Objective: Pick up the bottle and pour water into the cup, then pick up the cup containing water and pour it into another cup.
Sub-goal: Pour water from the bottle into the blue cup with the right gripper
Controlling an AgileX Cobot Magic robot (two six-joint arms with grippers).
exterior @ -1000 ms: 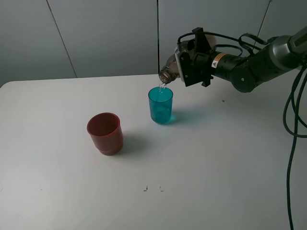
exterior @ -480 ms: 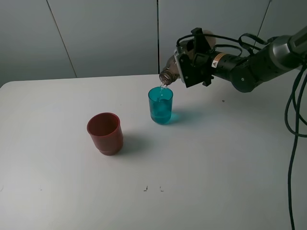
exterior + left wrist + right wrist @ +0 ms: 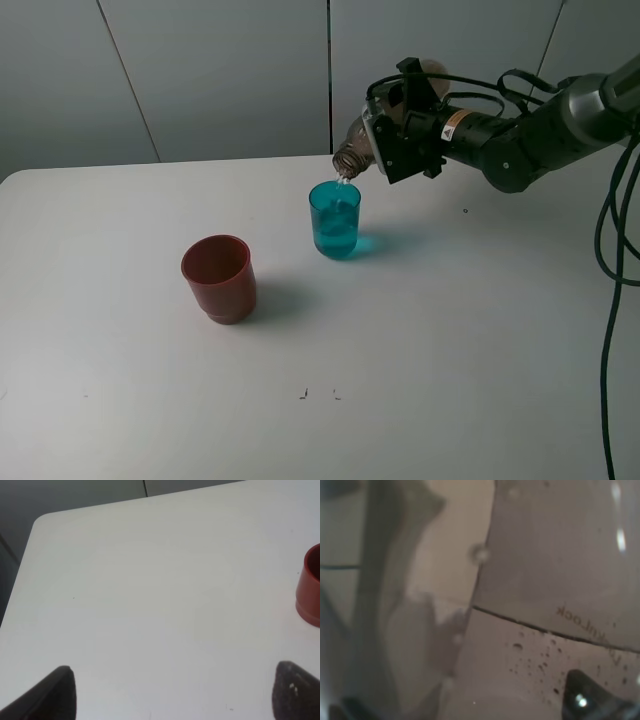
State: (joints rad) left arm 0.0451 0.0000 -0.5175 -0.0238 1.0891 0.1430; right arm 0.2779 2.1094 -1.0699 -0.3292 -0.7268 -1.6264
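Presently the uncapped, smoky grey-brown translucent bottle (image 3: 352, 152) is held tipped, neck just above the teal cup (image 3: 335, 220) on the bench (image 3: 480, 330), clamped by the right gripper (image 3: 395, 140) and its jaws. The left gripper (image 3: 176, 695) is seen with jaws apart. Since a second ago, the bottle has stayed at the same height.

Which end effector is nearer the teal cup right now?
Right. The right end effector holds the bottle just above the teal cup; the left end effector is far off, past the red cup, outside the high view.
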